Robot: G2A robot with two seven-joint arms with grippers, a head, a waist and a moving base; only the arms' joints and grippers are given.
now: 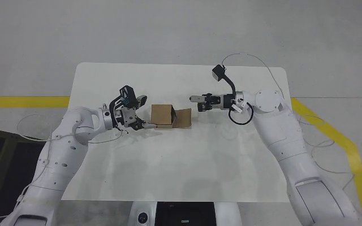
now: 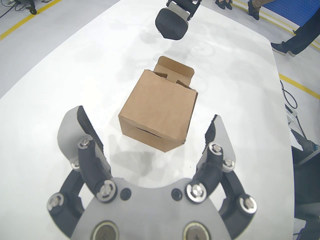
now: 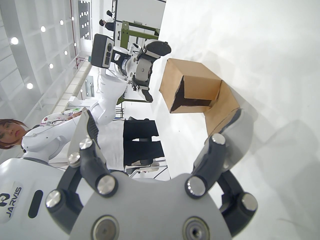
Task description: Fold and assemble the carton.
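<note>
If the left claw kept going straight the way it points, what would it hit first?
Probably the cardboard box: its closed end lies straight ahead of the open left gripper, a short gap away.

The left arm [image 1: 73, 133] was bent at the elbow, forearm reaching inward. The left gripper [image 1: 145, 114] pointed toward the other arm, its fingers [image 2: 83, 126] spread wide and side by side. The right arm [image 1: 283, 147] stretched forward and inward, wrist rolled onto its side. The right gripper [image 1: 196, 101] faced the left one, well apart from it, with its fingers [image 3: 88, 123] also spread wide.
</note>
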